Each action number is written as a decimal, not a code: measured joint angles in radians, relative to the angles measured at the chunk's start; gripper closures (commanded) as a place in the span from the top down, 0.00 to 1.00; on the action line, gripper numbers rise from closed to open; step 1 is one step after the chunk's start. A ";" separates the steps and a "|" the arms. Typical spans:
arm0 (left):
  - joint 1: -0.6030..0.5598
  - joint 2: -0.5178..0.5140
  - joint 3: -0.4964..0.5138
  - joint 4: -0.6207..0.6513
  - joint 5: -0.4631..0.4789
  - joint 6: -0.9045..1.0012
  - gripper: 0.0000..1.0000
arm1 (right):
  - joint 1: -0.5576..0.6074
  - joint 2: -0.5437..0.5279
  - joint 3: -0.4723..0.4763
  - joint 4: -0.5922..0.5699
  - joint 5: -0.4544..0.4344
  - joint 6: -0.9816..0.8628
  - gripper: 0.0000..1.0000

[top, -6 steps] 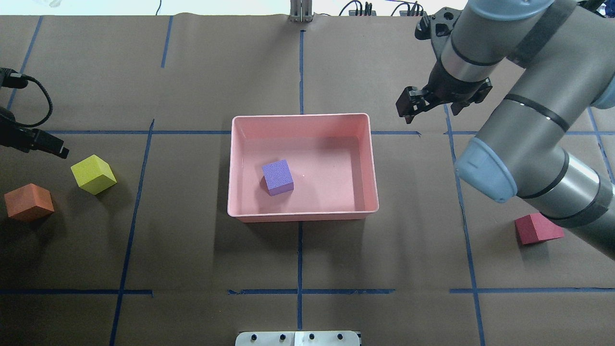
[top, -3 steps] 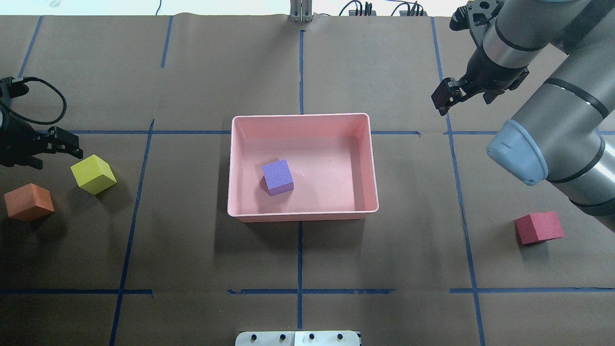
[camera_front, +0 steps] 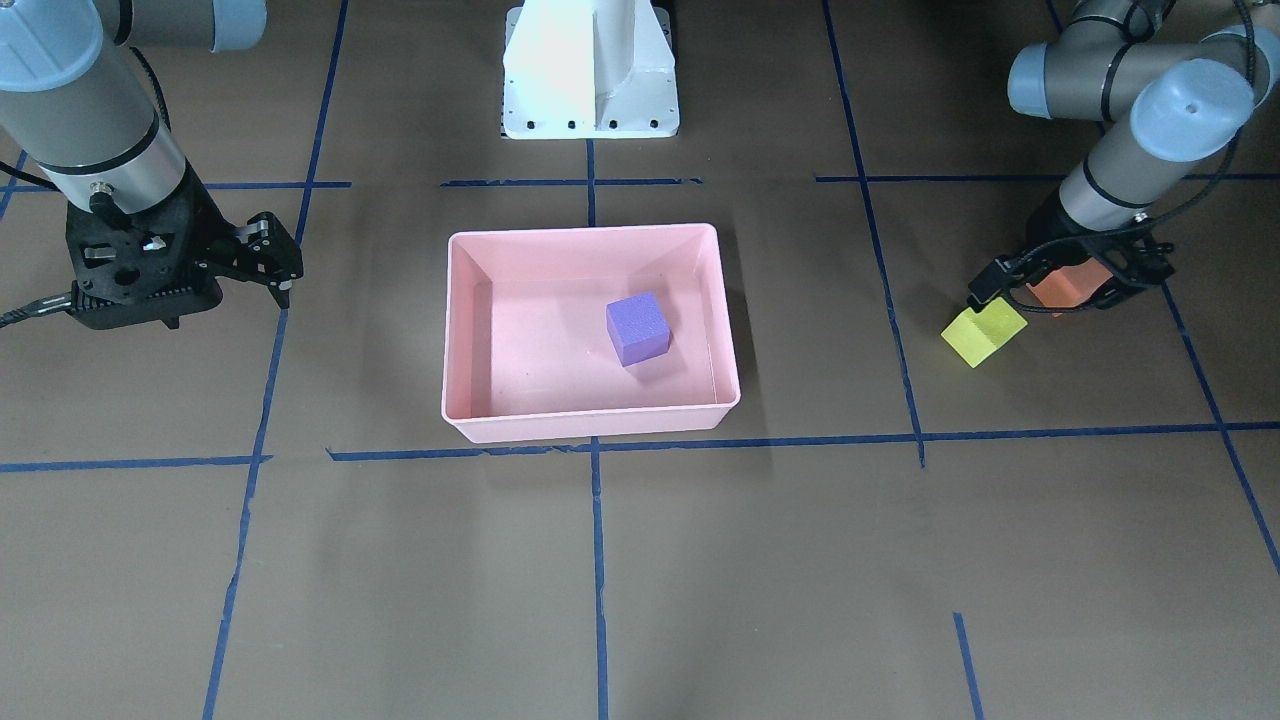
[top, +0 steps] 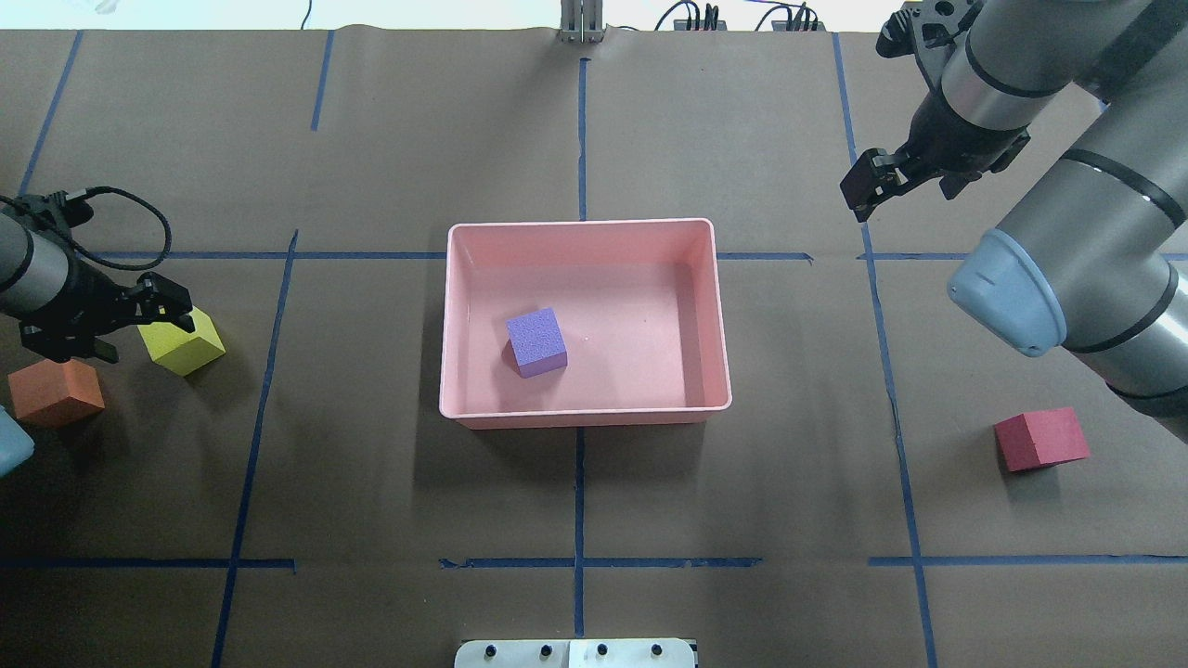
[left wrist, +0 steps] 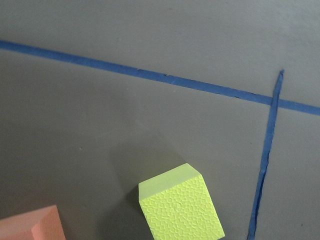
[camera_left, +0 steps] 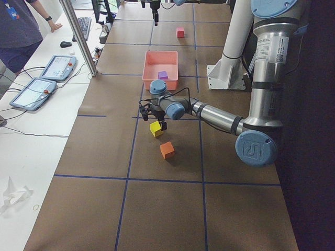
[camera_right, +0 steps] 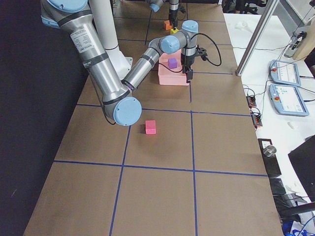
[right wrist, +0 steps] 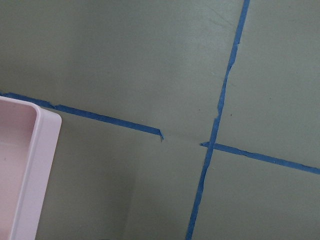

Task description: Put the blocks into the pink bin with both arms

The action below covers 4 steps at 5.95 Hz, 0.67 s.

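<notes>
The pink bin [top: 585, 224] sits mid-table with the purple cube [top: 536, 341] inside it, also seen in the front view [camera_front: 638, 328]. The yellow-green cube [top: 190, 345] and the orange cube [top: 56, 394] lie on the table at the left. My left gripper [top: 135, 327] is open and empty, low over the yellow-green cube's back-left edge. The left wrist view shows that cube [left wrist: 180, 210] below and the orange one [left wrist: 30, 225] at the corner. The red cube [top: 1039, 439] lies at the right front. My right gripper [top: 900, 181] is open and empty, far right of the bin's back corner.
The white pedestal base [camera_front: 590, 70] stands in front of the bin on the robot's side. Blue tape lines cross the brown table cover. In the left side view, tablets [camera_left: 57, 68] and a metal post [camera_left: 78, 36] stand on a white bench beside the table.
My left gripper has come in from the left edge and down to the yellow-green cube. My right gripper has swung away from the bin to the far right, then nearly stopped.
</notes>
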 measured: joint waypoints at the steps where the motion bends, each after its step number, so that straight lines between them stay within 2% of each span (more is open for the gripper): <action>1: 0.009 -0.023 0.034 -0.001 0.002 -0.006 1.00 | 0.000 -0.005 0.004 0.001 -0.003 0.000 1.00; 2: 0.011 -0.052 0.077 -0.001 0.002 -0.007 1.00 | 0.000 -0.009 0.006 0.001 -0.006 0.000 1.00; 3: 0.016 -0.074 0.112 -0.001 0.003 -0.005 0.79 | 0.000 -0.010 0.009 0.001 -0.008 0.000 1.00; 4: 0.023 -0.083 0.128 -0.001 0.007 -0.004 0.36 | 0.000 -0.011 0.013 0.001 -0.011 0.000 1.00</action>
